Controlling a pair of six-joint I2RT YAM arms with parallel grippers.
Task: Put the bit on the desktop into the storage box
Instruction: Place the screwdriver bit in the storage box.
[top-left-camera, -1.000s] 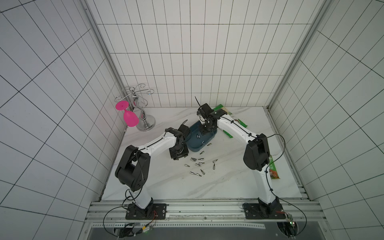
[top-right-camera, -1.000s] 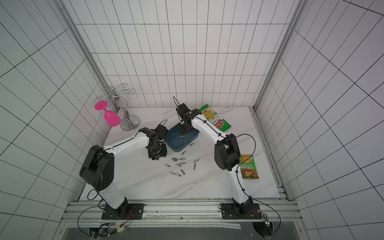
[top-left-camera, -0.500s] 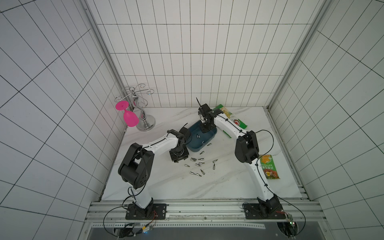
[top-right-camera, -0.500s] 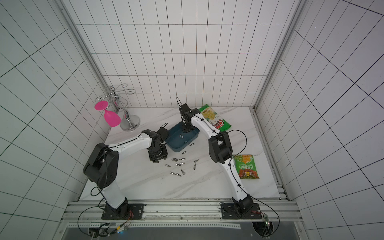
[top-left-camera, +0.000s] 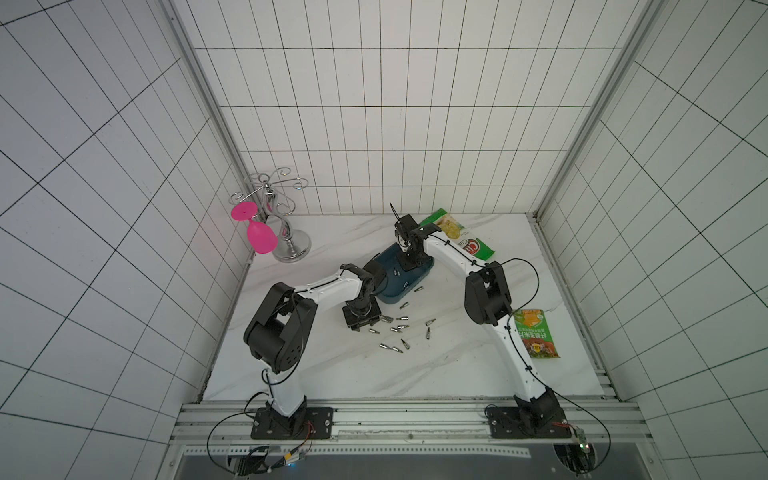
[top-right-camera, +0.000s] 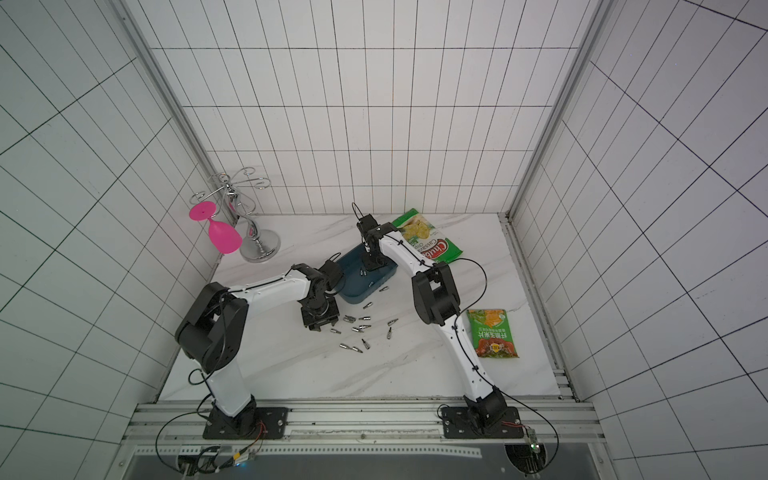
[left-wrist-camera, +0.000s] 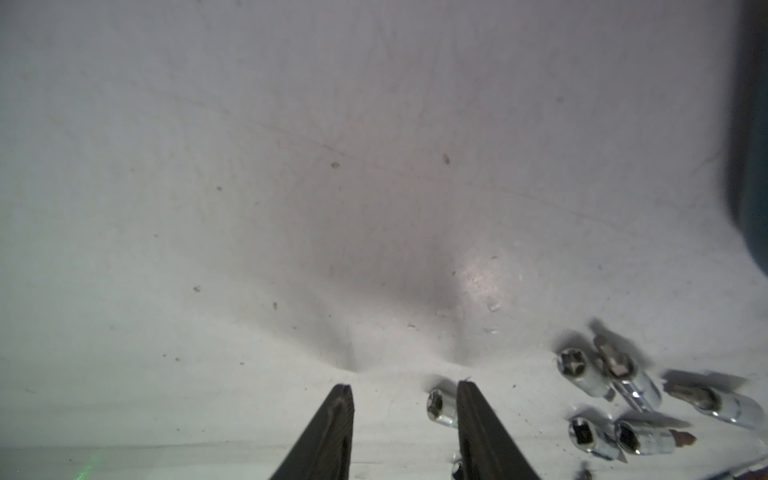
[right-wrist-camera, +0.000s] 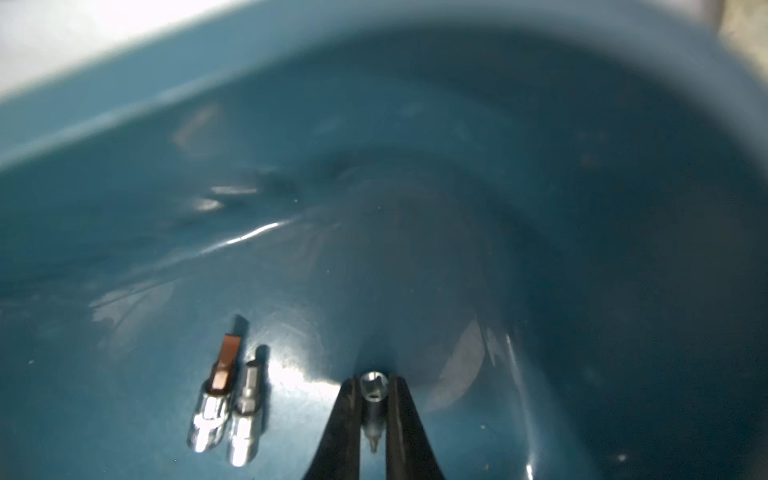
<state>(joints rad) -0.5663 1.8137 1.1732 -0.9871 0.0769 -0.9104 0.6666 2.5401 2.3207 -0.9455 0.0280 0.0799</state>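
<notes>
The right gripper (right-wrist-camera: 372, 382) is pinching a small silver screwdriver bit (right-wrist-camera: 374, 401) between its black fingers, low inside the shallow dark teal-blue plastic storage box (right-wrist-camera: 540, 208); the bit is not yet released. Near it on the box floor lie two more silver bits (right-wrist-camera: 228, 415), side by side. In a top view another bit (top-left-camera: 417, 287) sits at the box's 4 o'clock edge, and I cannot tell whether it is inside the rim or just outside. The left gripper (left-wrist-camera: 403, 395) is partly spread and low over the white marble-look desk (top-left-camera: 332, 365). A short silver socket bit (left-wrist-camera: 440, 407) lies between its fingers, just beside one of them and not clamped. From above, this gripper is at about 7 o'clock from the box, at the edge of a scatter of loose silver bits (top-left-camera: 399, 330) lying at roughly 6 o'clock from the box, some touching and some apart. I judge the task to be in its early part: two or three bits are stowed, one is about to be dropped in, and one is lined up for picking. About ten remain on the desk.
</notes>
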